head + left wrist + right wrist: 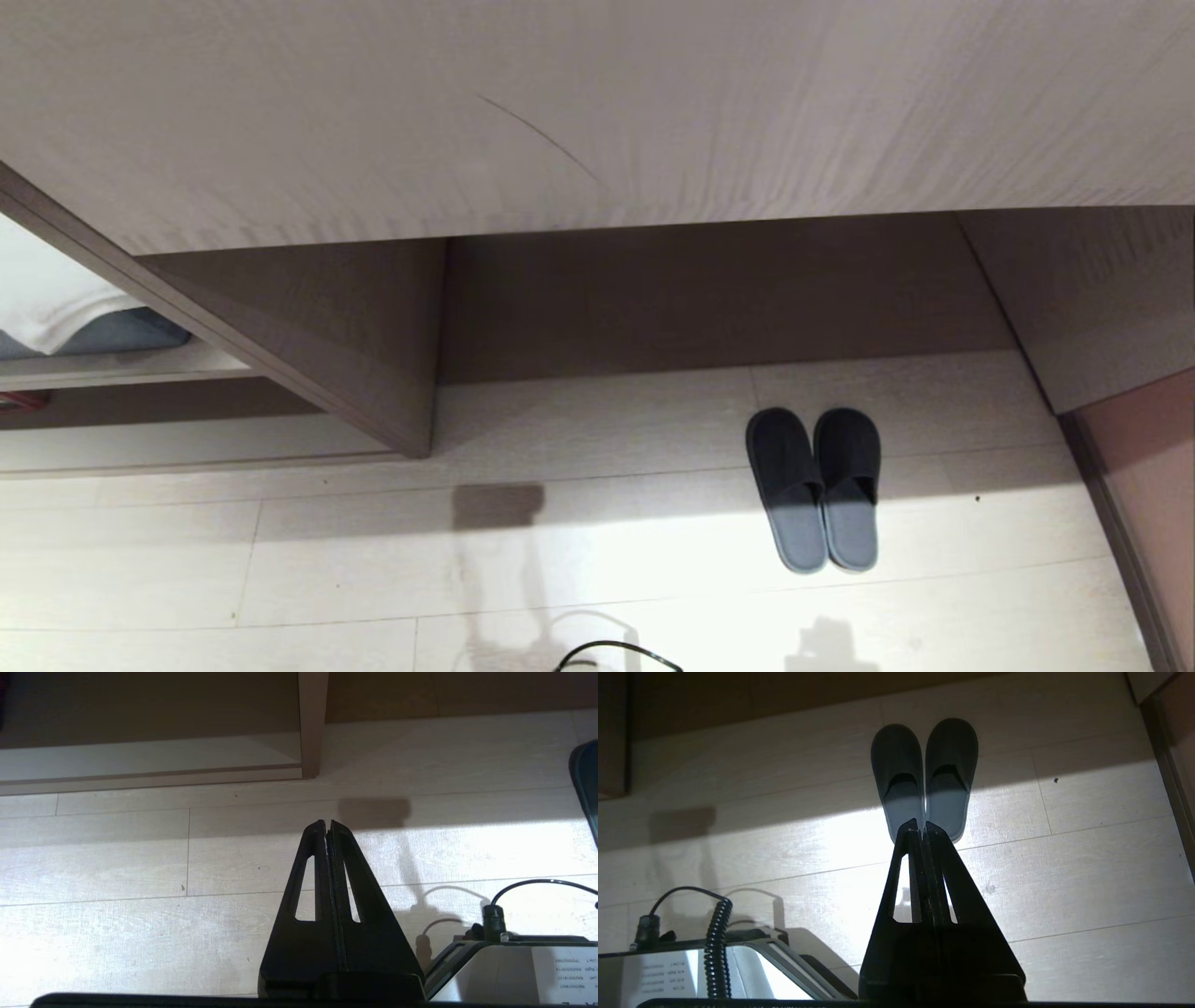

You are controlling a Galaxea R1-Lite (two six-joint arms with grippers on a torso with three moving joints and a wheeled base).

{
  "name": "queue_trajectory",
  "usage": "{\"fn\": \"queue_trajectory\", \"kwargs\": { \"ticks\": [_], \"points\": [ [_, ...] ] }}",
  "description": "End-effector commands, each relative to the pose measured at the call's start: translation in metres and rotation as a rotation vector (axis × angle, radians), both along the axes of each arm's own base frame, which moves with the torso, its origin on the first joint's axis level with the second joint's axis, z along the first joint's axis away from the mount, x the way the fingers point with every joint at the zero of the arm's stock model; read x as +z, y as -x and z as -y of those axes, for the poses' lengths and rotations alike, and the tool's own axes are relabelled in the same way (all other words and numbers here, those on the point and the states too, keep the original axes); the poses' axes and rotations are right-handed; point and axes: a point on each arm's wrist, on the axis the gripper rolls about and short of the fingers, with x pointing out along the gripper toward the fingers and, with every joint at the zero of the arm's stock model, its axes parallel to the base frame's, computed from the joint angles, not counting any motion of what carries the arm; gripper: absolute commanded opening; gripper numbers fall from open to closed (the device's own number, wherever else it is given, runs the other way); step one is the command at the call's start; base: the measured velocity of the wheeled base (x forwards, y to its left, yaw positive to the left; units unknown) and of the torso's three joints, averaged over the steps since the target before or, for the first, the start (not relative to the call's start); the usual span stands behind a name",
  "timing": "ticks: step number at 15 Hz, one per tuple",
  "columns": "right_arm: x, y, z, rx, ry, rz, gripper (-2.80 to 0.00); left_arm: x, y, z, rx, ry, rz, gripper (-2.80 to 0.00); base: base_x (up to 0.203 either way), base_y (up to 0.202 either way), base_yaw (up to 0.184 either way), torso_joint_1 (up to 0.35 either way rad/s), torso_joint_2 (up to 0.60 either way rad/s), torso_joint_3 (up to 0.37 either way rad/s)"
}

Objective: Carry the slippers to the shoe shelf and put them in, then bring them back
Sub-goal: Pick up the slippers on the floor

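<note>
barely starting: slippers (pixel 814 487) lying paired on the floor (pixel 597 569), untouched, both grippers (pixel 923 827) hanging above with jaws pressed together, empty.

Pale plank floor (pixel 597 560), the slippers (pixel 814 487) paired flat, apparently touching

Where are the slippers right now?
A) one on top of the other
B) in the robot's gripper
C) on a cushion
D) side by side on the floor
D: the slippers lie side by side on the pale floor, toes toward the wooden unit; the shut right gripper holds nothing.
</note>
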Motion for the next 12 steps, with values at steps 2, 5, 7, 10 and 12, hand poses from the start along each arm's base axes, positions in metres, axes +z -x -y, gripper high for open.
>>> {"fn": "queue_trajectory", "kwargs": {
  "ticks": [2, 5, 7, 10, 12],
  "points": [
    [-0.0001, 0.0000, 0.0000, 0.000, -0.001, 0.000, -2.80, -0.0002, 0.0000, 0.0000, 0.000, 0.000, 0.000, -2.80, 0.000, 0.000, 0.000, 0.003, 0.00, -0.191],
    [-0.0001, 0.0000, 0.0000, 0.000, -0.001, 0.000, -2.80, 0.0002, 0.0001, 0.0000, 0.000, 0.000, 0.001, -2.80, 0.000, 0.000, 0.000, 0.004, 0.00, -0.196],
    [-0.0001, 0.0000, 0.0000, 0.000, -0.001, 0.000, -2.80, 0.0002, 0.0001, 0.0000, 0.000, 0.000, 0.001, -2.80, 0.000, 0.000, 0.000, 0.002, 0.00, -0.197],
    [-0.0001, 0.0000, 0.0000, 0.000, -0.001, 0.000, -2.80, 0.0002, 0.0001, 0.0000, 0.000, 0.000, 0.001, -2.80, 0.000, 0.000, 0.000, 0.005, 0.00, -0.199],
    [-0.0002, 0.0000, 0.0000, 0.000, -0.001, -0.002, -2.80, -0.0001, 0.0000, 0.0000, 0.000, 0.000, 0.000, -2.80, 0.000, 0.000, 0.000, -0.001, 0.00, -0.195]
  ]
}}
